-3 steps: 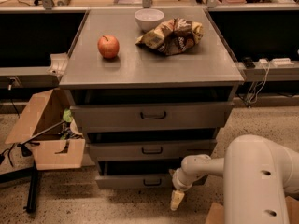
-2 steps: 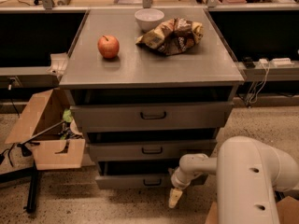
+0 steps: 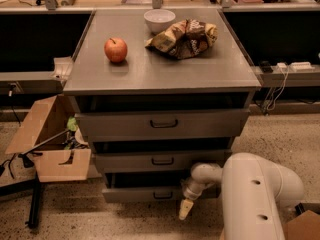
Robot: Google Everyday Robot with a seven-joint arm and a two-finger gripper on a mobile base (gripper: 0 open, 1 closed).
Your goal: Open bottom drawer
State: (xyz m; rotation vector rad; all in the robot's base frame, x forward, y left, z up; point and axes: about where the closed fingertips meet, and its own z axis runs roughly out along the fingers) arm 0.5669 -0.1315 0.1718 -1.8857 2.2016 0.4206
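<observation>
Grey bottom drawer (image 3: 131, 194) sits low in the frame, its handle (image 3: 163, 196) lying crosswise, just up-left of our claw (image 3: 185, 210). That claw is wide open.

Table (image 3: 200, 69) centre, three drawers stacked beneath. On top: apple (image 3: 115, 49) left; bowl (image 3: 159, 20) at rear centre; chip bag (image 3: 184, 38) right of apple, just before bowl. Top drawer (image 3: 210, 124) above middle drawer (image 3: 125, 162); bottom drawer (image 3: 135, 194) lowest. Gripper (image 3: 186, 209) low, before bottom drawer front, just right of its handle (image 3: 163, 195). Cardboard box (image 3: 50, 149) on floor, left of table.
</observation>
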